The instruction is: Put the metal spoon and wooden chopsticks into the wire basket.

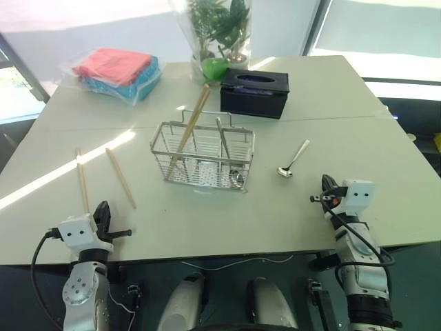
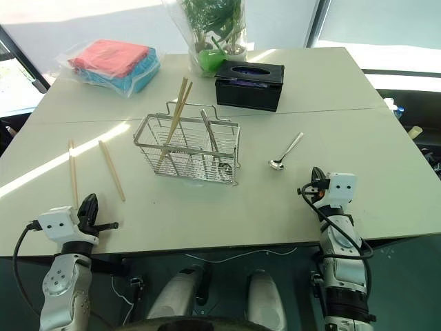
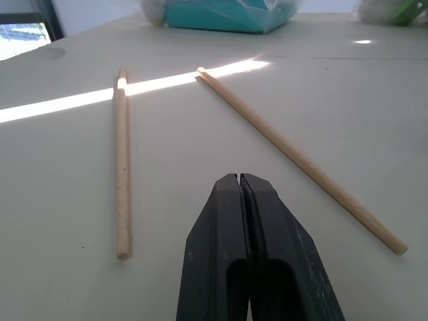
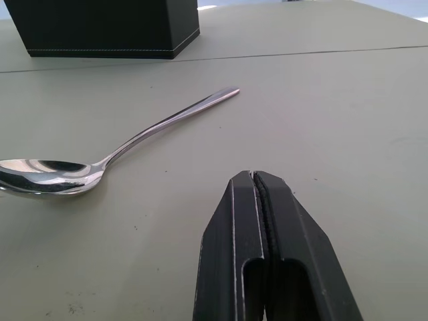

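Opening stage of the task. The rectangular silver wire basket (image 1: 202,160) stood mid-table and already held 2 light-tan wooden sticks (image 1: 191,125) leaning out of its left compartment, along with a piece of cutlery that cannot be identified. Both arms rested at the near table edge. The left gripper (image 3: 249,194) had its 2 black fingers pressed together and held nothing; the right gripper (image 4: 257,189) was likewise fully closed and empty.

Position of the task items. 2 more plain wooden chopsticks (image 3: 122,160) lay flat just ahead of the left gripper, 1 to each side of its line of reach, well apart from each other and angled slightly. The small shiny metal spoon (image 4: 120,147) lay ahead of the right gripper and toward the basket side, bowl nearer, handle pointing away to the right of the black rectangular tissue box (image 1: 254,92).

Next move, as judged. Either gripper would need to open, advance and lower onto its item; the thin sticks and the flat spoon handle call for a low, precise pinch against the pale tabletop (image 1: 344,138).

Room. A chopstick lay between the left gripper and the basket, and the spoon between the right gripper and the basket. The tissue box, a potted green plant (image 1: 219,31) and a bagged red and blue cloth bundle (image 1: 117,72) stood beyond the basket, out of the way.
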You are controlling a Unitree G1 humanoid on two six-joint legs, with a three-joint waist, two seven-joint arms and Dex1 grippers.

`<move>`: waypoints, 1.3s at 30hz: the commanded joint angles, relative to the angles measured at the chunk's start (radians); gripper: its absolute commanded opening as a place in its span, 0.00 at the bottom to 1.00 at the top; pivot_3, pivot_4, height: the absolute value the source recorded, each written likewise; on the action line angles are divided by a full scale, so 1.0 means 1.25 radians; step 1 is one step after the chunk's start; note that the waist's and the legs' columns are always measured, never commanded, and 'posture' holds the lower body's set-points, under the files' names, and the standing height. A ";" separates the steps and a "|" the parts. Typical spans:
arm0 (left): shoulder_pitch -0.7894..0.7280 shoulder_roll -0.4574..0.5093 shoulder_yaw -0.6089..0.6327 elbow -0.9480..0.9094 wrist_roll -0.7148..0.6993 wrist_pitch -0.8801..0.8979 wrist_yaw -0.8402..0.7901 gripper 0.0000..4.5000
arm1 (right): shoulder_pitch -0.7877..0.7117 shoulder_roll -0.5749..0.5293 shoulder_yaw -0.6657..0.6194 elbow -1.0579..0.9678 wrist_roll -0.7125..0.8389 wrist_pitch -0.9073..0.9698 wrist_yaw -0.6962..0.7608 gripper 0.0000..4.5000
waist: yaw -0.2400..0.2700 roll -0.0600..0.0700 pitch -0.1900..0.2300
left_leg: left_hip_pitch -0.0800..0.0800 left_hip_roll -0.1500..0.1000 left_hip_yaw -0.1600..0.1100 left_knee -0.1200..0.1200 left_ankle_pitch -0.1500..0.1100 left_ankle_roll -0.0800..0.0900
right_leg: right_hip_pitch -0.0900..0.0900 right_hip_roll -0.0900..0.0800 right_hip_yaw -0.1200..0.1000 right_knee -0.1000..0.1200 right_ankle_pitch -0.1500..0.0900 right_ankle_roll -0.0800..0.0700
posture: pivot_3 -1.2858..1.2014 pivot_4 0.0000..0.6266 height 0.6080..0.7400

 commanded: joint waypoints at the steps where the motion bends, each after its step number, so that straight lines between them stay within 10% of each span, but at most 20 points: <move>1: 0.003 0.003 0.006 -0.017 -0.004 0.023 0.011 0.01 | 0.002 0.009 0.000 -0.019 0.009 -0.003 -0.001 0.00 | 0.000 0.000 0.000 | 0.000 0.000 0.000 0.000 0.000 0.000 | 0.000 0.000 0.000 0.000 0.000 0.000 | 0.52 0.24 1.00; 29: 0.032 0.032 0.021 -0.059 -0.081 0.048 -0.065 0.01 | -0.001 0.007 -0.001 -0.017 0.009 0.001 0.000 0.00 | -0.002 0.000 0.000 | -0.005 0.000 0.000 0.000 0.000 0.000 | -0.005 -0.001 0.000 0.000 0.000 0.000 | 0.52 0.24 1.00; 39: 0.087 0.505 0.205 -0.328 -0.540 0.453 -0.403 0.01 | -0.038 -0.011 0.001 0.021 0.007 0.011 0.017 0.00 | -0.015 0.002 0.000 | -0.011 0.000 -0.001 -0.001 0.000 0.000 | -0.011 0.001 -0.001 0.002 0.000 -0.002 | 0.52 0.24 1.00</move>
